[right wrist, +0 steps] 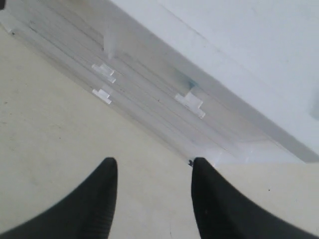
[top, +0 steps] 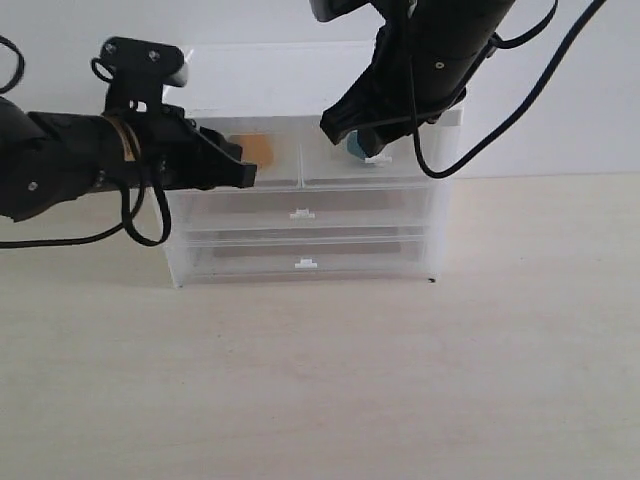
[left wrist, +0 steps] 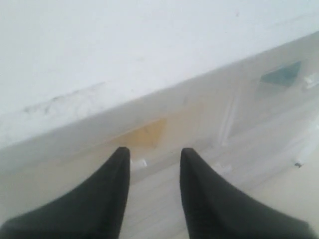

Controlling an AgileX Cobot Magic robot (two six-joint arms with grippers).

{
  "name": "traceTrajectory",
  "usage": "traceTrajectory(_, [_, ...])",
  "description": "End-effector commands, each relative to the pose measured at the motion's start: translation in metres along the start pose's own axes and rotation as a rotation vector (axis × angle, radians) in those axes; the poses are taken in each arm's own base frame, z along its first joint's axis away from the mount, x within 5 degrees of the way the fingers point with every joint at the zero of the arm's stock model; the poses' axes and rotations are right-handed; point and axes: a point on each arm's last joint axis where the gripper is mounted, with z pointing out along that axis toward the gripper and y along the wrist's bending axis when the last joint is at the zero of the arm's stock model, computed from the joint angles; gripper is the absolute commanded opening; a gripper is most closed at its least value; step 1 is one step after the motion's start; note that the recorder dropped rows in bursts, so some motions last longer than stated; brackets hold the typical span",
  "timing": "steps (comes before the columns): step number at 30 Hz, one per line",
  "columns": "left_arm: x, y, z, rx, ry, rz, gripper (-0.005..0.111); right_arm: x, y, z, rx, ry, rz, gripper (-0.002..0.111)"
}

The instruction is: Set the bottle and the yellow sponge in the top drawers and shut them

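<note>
A small plastic cabinet with a white top (top: 300,75) stands in the upper middle of the exterior view, on a pale wood-grain tabletop (top: 320,380) in front of a white wall. Under its lid two half-width translucent top drawers sit side by side, the left top drawer (top: 278,168) and the right top drawer (top: 410,165). Their fronts look flush with the two full-width clear drawers (top: 300,205) beneath, so both appear shut.

The small yellow-orange sponge (top: 258,150) lies inside the left top drawer and shows as a blurred orange patch through the front. In the left wrist view the sponge (left wrist: 144,134) is seen through the same hazy plastic. The small white plastic bottle with a teal-blue label band (top: 357,146) lies inside the right top drawer. Only a teal patch of it shows, partly behind the right arm and just above that drawer's little white handle tab (top: 377,159).

The black left gripper (top: 247,172) reaches in from the left edge of the frame, and its tip is in front of the left top drawer, just below and left of the sponge. I cannot tell whether it touches the plastic. In its wrist view the left gripper (left wrist: 152,154) has its two fingers spread with nothing between them.

The black right gripper (top: 338,125) comes down from the upper right of the frame to the upper left corner of the right top drawer. Its wrist view shows the right gripper (right wrist: 152,167) with fingers apart and empty
</note>
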Motion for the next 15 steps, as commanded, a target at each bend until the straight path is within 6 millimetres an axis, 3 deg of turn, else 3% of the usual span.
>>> traceTrajectory(1, [-0.008,-0.004,-0.026,0.009,-0.047,0.006,0.033,0.000,-0.003,-0.004,0.009,-0.015,0.028,0.042])
traceTrajectory(6, [-0.014,-0.006,-0.060,0.004,-0.087,0.008,0.033,0.002,-0.003,-0.004,0.008,0.006,0.045,0.038])
traceTrajectory(11, [-0.012,-0.008,-0.100,-0.003,-0.131,-0.024,0.032,0.005,-0.003,-0.007,0.007,0.019,0.062,0.003])
traceTrajectory(15, [-0.008,-0.010,-0.133,-0.006,-0.176,-0.033,0.016,0.013,-0.004,-0.022,0.023,-0.076,0.088,0.000])
